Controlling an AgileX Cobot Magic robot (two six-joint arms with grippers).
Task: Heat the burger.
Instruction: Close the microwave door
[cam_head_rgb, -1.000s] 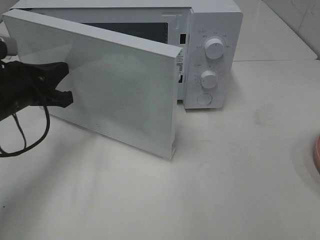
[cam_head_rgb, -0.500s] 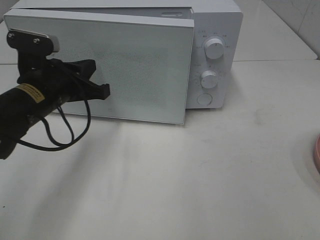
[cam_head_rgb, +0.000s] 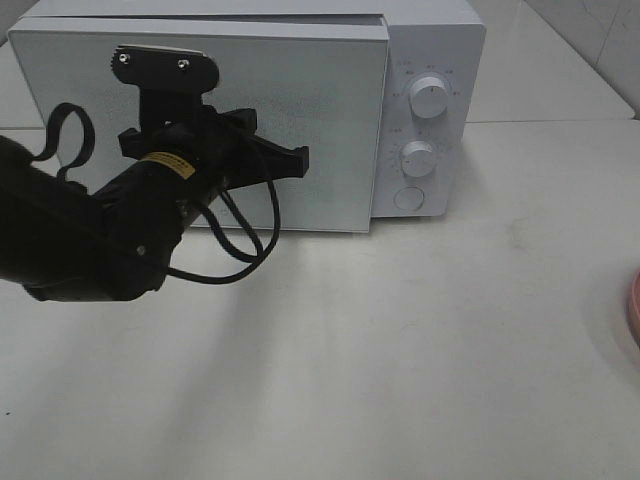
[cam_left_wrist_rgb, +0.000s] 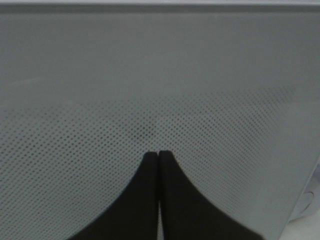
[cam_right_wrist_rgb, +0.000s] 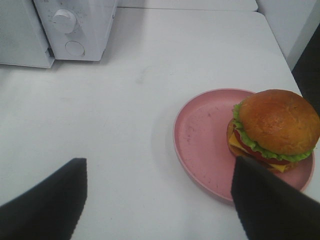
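Left arm (cam_head_rgb: 90, 235) was chunky matte black all over, with a small yellow label (cam_head_rgb: 156, 160) near the wrist and a black camera bracket (cam_head_rgb: 160, 68) on top with two screws in it. Thin black cables (cam_head_rgb: 235, 240) looped off the sides. Left gripper (cam_left_wrist_rgb: 159, 155) had smooth black fingers flaring out wide toward the base. Right gripper (cam_right_wrist_rgb: 160, 200) fingers were plain black too.

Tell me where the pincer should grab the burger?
Probably around the burger's middle, a finger on each side, coming down from above. The bun is a smooth dome, so its top gives no hold, and the pink plate's raised rim blocks a low approach. Squeeze gently; it looks stacked.
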